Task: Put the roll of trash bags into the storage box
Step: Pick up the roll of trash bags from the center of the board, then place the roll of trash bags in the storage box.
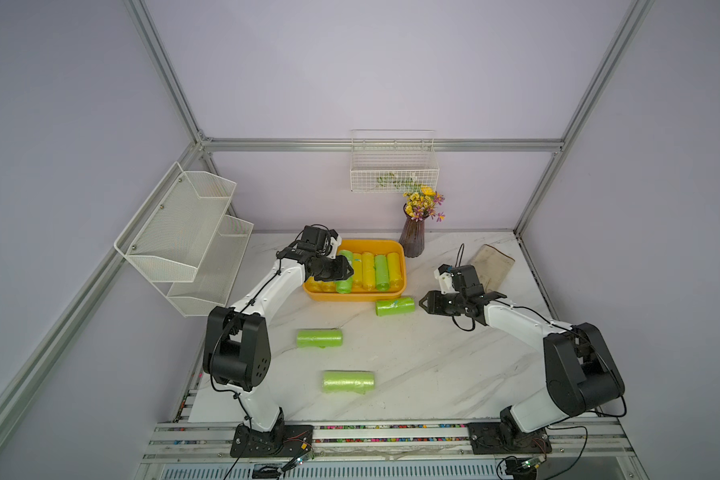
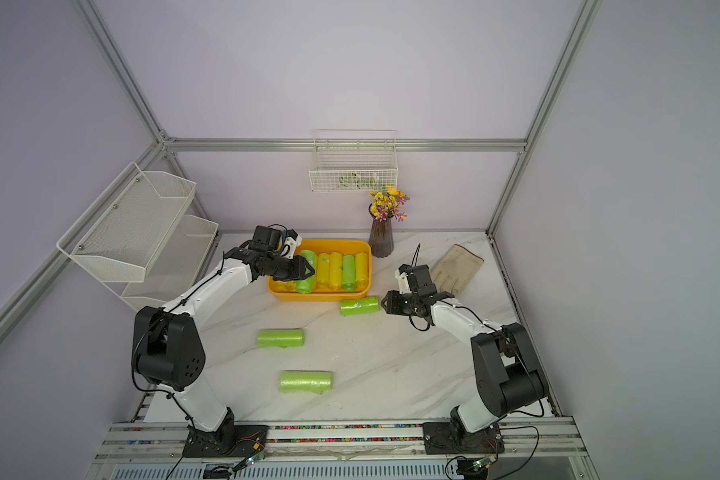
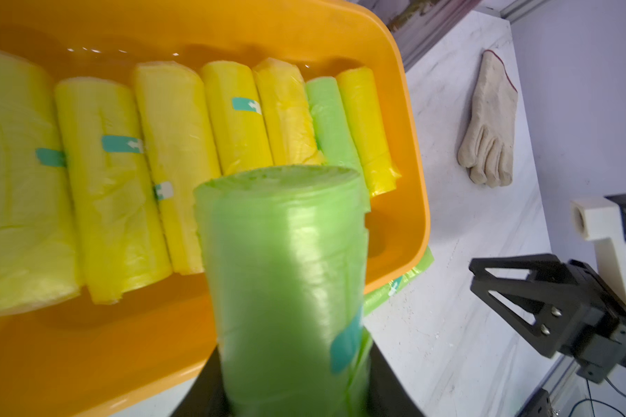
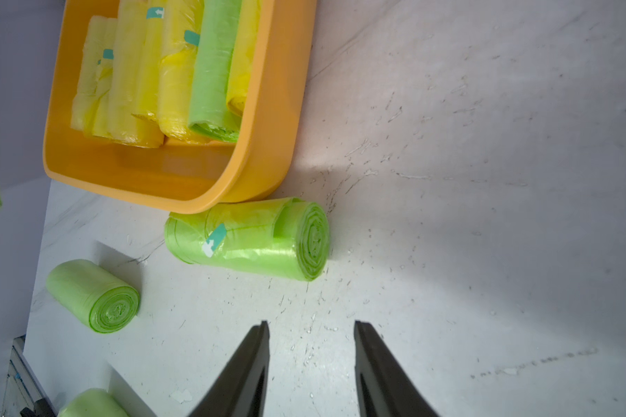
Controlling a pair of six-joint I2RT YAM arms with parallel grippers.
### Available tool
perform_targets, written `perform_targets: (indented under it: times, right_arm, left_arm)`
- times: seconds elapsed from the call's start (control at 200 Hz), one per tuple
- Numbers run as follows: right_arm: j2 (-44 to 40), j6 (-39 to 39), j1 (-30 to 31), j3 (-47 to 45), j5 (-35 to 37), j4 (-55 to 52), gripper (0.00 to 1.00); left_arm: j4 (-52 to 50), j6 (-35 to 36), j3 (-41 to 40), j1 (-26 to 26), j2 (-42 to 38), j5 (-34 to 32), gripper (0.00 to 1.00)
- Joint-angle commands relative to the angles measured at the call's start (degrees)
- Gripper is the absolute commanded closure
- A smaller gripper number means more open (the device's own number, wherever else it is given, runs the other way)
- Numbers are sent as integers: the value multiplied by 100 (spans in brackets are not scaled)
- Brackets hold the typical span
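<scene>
Roll of trash bags (image 3: 290, 274), green, is clamped in the left hand (image 1: 346, 272), over the storage box (image 1: 354, 296). Right hand (image 4: 311, 325) stands partly open, empty, above the surface (image 4: 449, 180).

In both top views the left hand (image 1: 347, 272) covers the end of the storage box (image 1: 371, 296) nearest the tabletop's left edge, and part of the green roll (image 1: 344, 284) it grips. In the left wrist view that roll is blurred, runs off the picture's edge and hides most of the hand's fingers. The right hand (image 4: 311, 325) is cut off at the edge of the right wrist view.
</scene>
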Motion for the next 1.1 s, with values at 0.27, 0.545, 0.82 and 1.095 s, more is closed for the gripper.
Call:
perform_targets:
  times: [0.27,0.545,0.82,1.095]
  right_arm:
    - [-223,219,-65,-84,210,205,56]
    - [-327,262,-73,-195,239,194,56]
    - [-572,289,-80,-442,358,195,56]
    - [-668,307,-90,-519,403,169,56]
  left_arm:
    - [-859,919,1611,425,1285,-233,60]
    - [-806,823,2041,480,1866,-159,61]
    - [-706,709,2077,543,2102,-173,58]
    - [-654,678,2064,601,2160,-181,55]
